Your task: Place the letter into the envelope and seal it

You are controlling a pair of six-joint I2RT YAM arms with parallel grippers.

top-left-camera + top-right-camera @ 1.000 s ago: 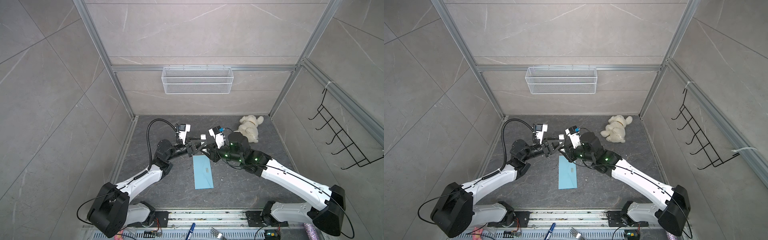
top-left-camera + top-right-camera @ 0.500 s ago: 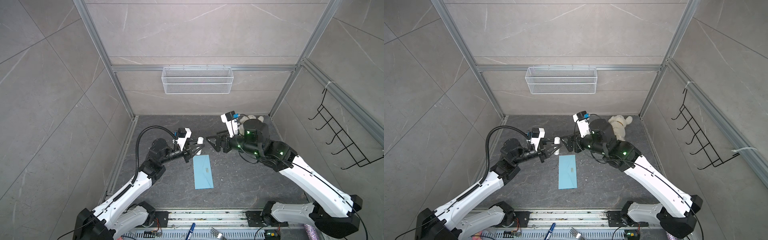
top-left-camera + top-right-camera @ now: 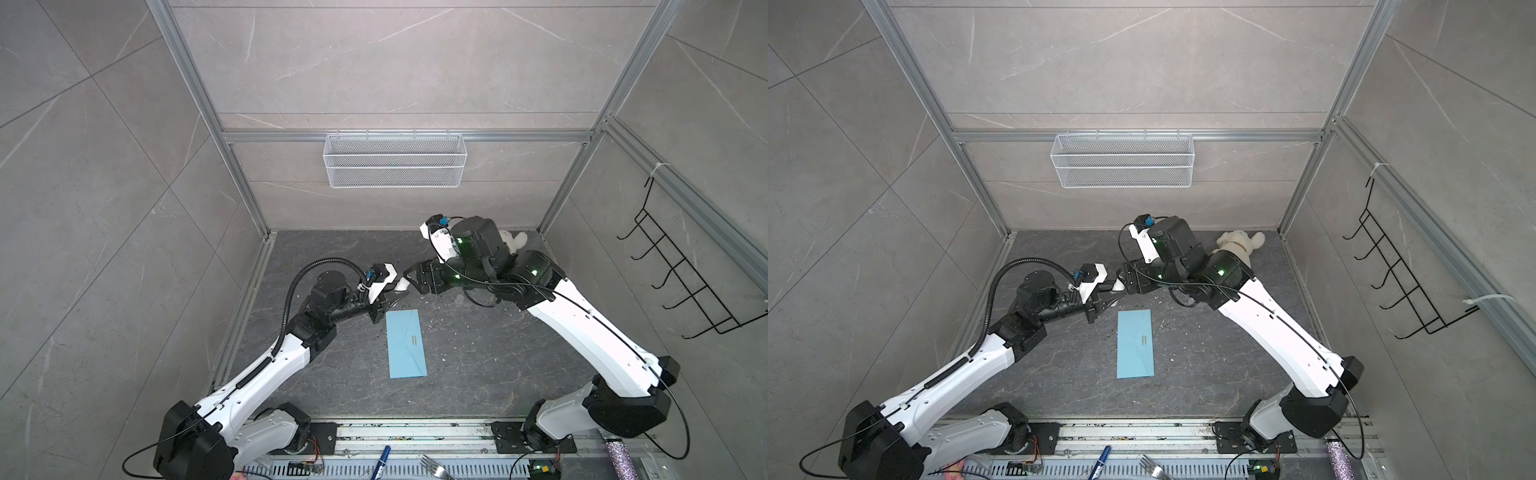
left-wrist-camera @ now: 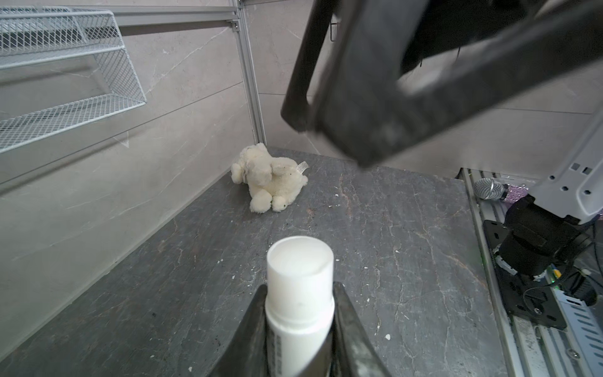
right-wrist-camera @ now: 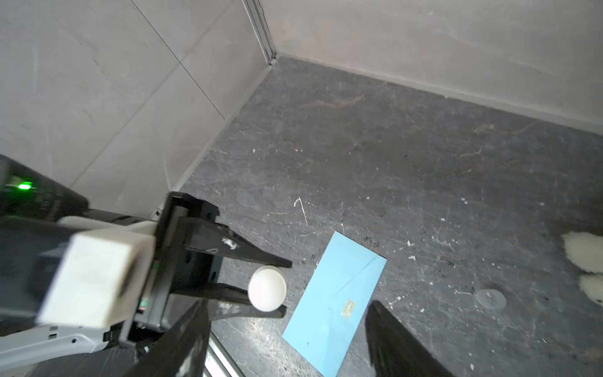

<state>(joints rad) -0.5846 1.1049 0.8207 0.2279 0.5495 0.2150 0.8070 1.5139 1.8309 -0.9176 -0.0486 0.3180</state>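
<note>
The light blue envelope [image 3: 406, 350] [image 3: 1135, 344] [image 5: 339, 303] lies flat on the dark floor with its flap down and small print showing. The letter is out of view. My left gripper [image 3: 388, 296] [image 3: 1106, 296] [image 4: 300, 289] [image 5: 278, 289] hovers over the envelope's far left corner, shut on a white glue stick [image 4: 300, 261] [image 5: 267, 289] whose end sticks out past the fingers. My right gripper [image 3: 410, 276] [image 3: 1124, 277] [image 5: 287, 305] stands open and empty, raised just beyond the stick's tip and facing the left gripper.
A cream plush toy [image 3: 1237, 243] [image 4: 267, 178] lies at the back right, partly behind the right arm. A small clear cap [image 5: 491, 298] rests on the floor near it. A wire basket [image 3: 395, 160] hangs on the back wall, a hook rack [image 3: 685, 282] on the right wall.
The two grippers were together over the envelope's far end. The right gripper has opened and drawn back up and to the right. The left gripper has stayed in about the same place with the glue stick.
</note>
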